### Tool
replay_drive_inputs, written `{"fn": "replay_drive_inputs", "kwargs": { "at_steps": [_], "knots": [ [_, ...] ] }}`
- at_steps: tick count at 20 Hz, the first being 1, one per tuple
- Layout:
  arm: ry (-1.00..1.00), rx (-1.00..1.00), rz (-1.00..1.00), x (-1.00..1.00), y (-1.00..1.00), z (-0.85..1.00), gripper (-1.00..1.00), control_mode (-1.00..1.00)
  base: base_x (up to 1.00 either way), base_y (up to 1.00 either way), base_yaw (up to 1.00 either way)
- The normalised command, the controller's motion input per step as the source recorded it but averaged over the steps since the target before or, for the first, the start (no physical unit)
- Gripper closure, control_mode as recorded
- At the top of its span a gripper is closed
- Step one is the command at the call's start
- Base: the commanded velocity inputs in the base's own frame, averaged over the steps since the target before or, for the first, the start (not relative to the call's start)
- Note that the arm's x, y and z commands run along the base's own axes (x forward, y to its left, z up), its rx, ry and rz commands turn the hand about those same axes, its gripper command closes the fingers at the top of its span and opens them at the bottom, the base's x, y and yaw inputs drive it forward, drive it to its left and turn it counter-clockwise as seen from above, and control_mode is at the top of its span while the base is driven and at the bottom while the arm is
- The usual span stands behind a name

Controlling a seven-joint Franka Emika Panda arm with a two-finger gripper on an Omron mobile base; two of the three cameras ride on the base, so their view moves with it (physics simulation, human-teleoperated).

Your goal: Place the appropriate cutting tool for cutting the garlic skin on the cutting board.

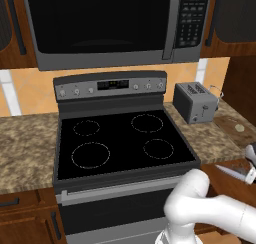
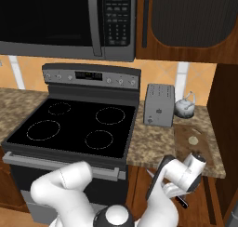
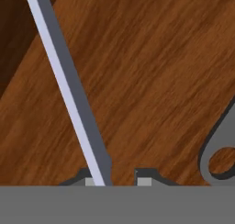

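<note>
The hand view looks close along the knife [image 3: 69, 85]: its long silver blade runs from the upper left down to the gap between the two finger tips, against reddish-brown wood grain (a drawer bottom or cabinet face, I cannot tell which). A grey looped utensil end [image 3: 220, 149] shows at the right edge of that view.

The left base view gives the wider setting: a black stove [image 1: 120, 138], a microwave [image 1: 105, 23] above it and a toaster [image 1: 195, 102] on the speckled worktop [image 1: 25, 148]. Beyond the toaster lies the dark cutting board [image 1: 227, 124] with the pale garlic [image 1: 240, 128] on it. At the right edge the gripper [image 1: 250, 175] hangs below worktop level with the knife's blade pointing left from it.

The right base view adds a kettle [image 2: 184, 107] beside the toaster and shows the arm folded low, its wrist bent down in front of the cabinets, right of the stove.

The jaws are closed on the knife, which is well apart from the cutting board.
</note>
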Motion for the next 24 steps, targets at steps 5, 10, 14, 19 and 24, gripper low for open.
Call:
{"fn": "replay_drive_inputs", "kwargs": {
  "at_steps": [5, 10, 14, 19, 24],
  "knots": [
    [-0.13, -0.04, 0.1, -0.36, 0.06, 0.55, 1.0, -1.0, 0.0, 0.0, 0.0],
    [-0.08, -0.05, 0.1, -0.53, 0.0, 0.45, 1.0, -1.0, 0.0, 0.0, 0.0],
    [-0.11, -0.08, 0.04, -0.3, 0.11, 0.72, 1.0, -1.0, 0.0, 0.0, 0.0],
    [-0.04, -0.06, 0.0, -0.1, 0.23, 0.82, 1.0, -1.0, 0.0, 0.0, 0.0],
    [0.0, -0.01, -0.03, -0.05, 0.14, 0.84, 1.0, -1.0, 0.0, 0.0, 0.0]
  ]
}}
